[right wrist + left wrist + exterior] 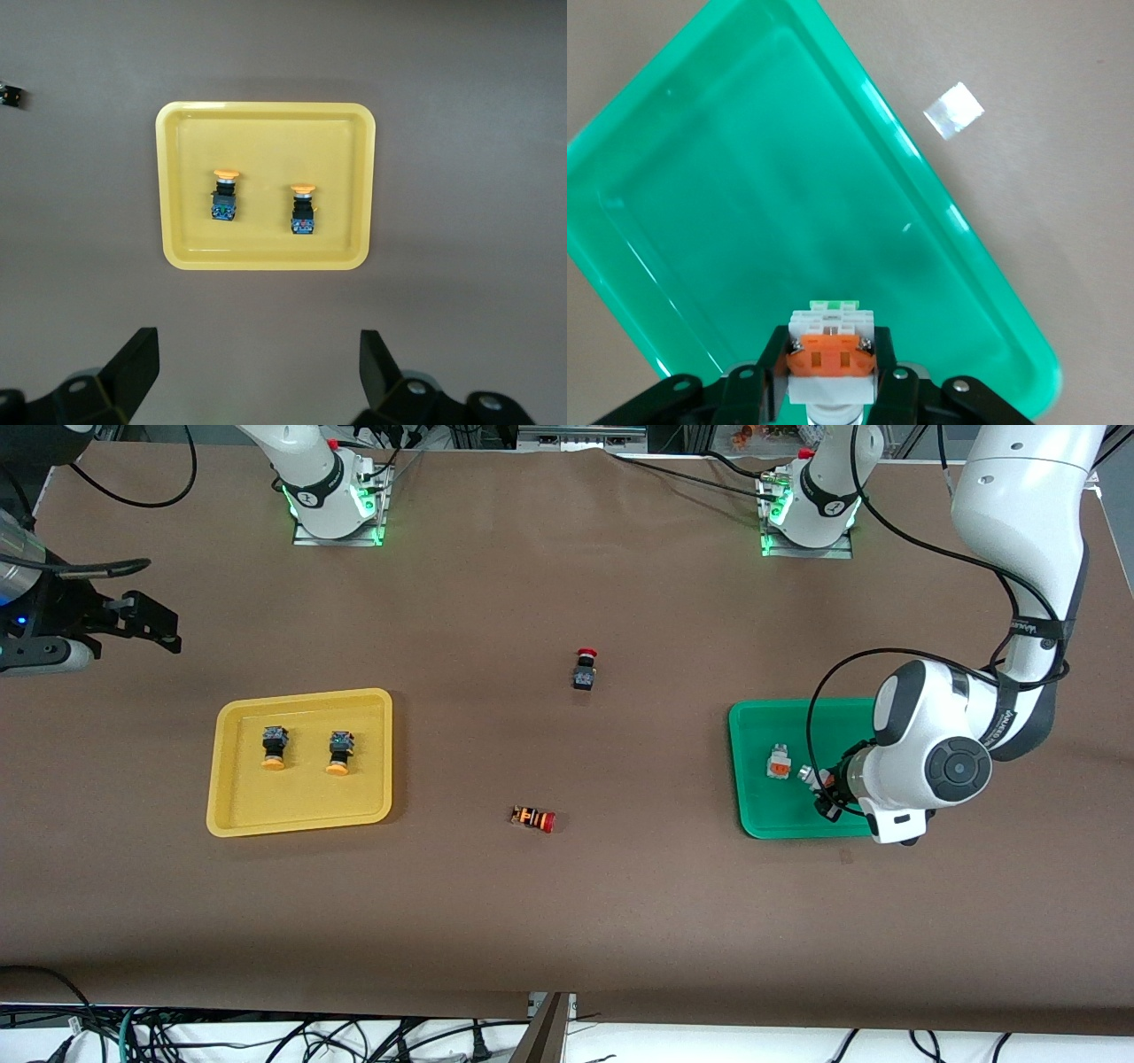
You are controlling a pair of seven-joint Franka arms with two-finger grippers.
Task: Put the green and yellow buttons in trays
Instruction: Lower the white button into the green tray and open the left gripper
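The green tray [753, 731] lies toward the left arm's end of the table, with one white-grey button with orange marks [778, 762] in it. My left gripper [819, 784] is over this tray, shut on a second white-grey button [831, 354] held well above the tray floor [788, 204]. The yellow tray [301, 819] lies toward the right arm's end and holds two black-bodied buttons with yellow-orange caps [274, 747] [339, 752]. They also show in the right wrist view [225, 195] [303, 211]. My right gripper [133, 620] is open and empty, up over bare table beside the yellow tray [266, 261].
A black-bodied switch with a red cap [585, 669] stands mid-table. An orange-and-black striped switch with a red cap [533, 818] lies nearer to the front camera, between the trays. A small pale patch [953, 111] is on the table by the green tray.
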